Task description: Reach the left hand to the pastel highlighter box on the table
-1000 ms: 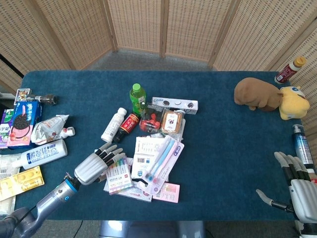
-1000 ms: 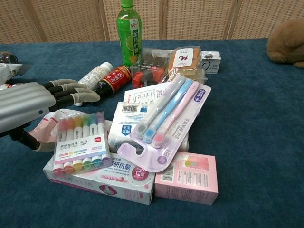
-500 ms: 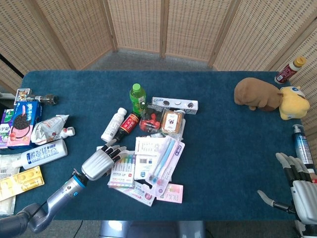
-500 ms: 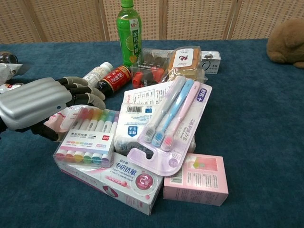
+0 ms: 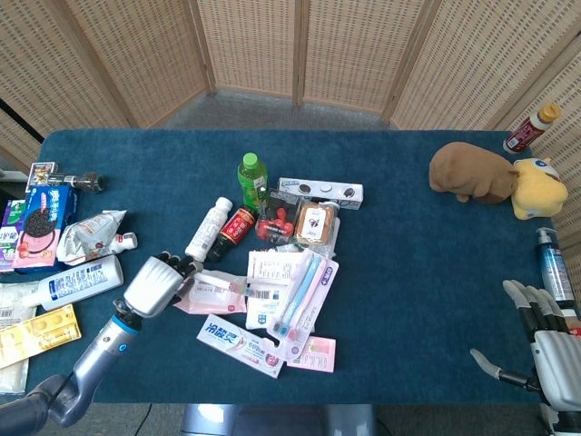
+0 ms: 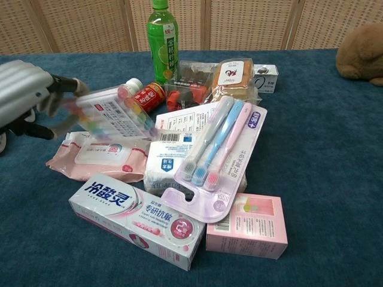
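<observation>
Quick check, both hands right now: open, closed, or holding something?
Left hand: holds the pastel highlighter box, lifted off the table.
Right hand: open, fingers apart, holding nothing.

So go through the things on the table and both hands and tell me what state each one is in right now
Left hand: gripping the highlighter box.
Pastel highlighter box: lifted off the table, tilted, motion-blurred.
Right hand: resting at the table edge, fingers apart, holding nothing.
Green plastic drink bottle: upright, capped.
Pink wet-wipes pack: lying flat, uncovered.
White toothpaste carton: lying flat, closed.
Lilac toothbrush blister pack: flat, sealed, on top of the white packet.
Brown plush toy: lying on the table.
</observation>
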Robot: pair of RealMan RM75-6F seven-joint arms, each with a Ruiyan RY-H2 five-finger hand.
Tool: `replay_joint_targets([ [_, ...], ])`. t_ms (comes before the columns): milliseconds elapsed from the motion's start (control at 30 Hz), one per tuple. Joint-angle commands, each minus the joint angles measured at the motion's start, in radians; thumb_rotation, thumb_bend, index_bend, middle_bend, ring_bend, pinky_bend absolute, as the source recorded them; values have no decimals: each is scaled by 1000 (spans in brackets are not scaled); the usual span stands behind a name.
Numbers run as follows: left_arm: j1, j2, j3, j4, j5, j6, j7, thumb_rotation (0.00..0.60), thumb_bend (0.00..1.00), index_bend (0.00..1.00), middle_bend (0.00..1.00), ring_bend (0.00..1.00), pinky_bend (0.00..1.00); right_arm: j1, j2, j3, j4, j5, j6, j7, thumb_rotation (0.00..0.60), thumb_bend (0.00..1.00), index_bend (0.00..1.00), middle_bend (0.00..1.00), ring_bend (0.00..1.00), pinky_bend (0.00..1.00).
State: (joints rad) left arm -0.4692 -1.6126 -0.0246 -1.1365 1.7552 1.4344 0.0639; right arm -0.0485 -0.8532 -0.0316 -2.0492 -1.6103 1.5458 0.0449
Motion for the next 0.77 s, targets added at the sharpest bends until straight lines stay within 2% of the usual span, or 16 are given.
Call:
replay_joint_targets([
  [33,41,59,-19,-66,-32,67,-66,600,563,525,555,684,665,3,-2,2,1,0,-3,-3,368,218,0,0,0,0],
  [267,116,171,-36,-201,-41,215,-143,600,551,518,550,683,663,18,-17,6,10,-4,-26,0,367,218,0,0,0,0],
  [500,179,262,-83,-312,-26,376,-167,600,538,507,543,674,655,36,-42,12,32,-4,-48,19,366,217,0,0,0,0],
  [767,198,305,-116,-367,3,441,-157,600,534,503,542,670,647,48,-58,14,43,-4,-62,22,368,217,0,0,0,0],
])
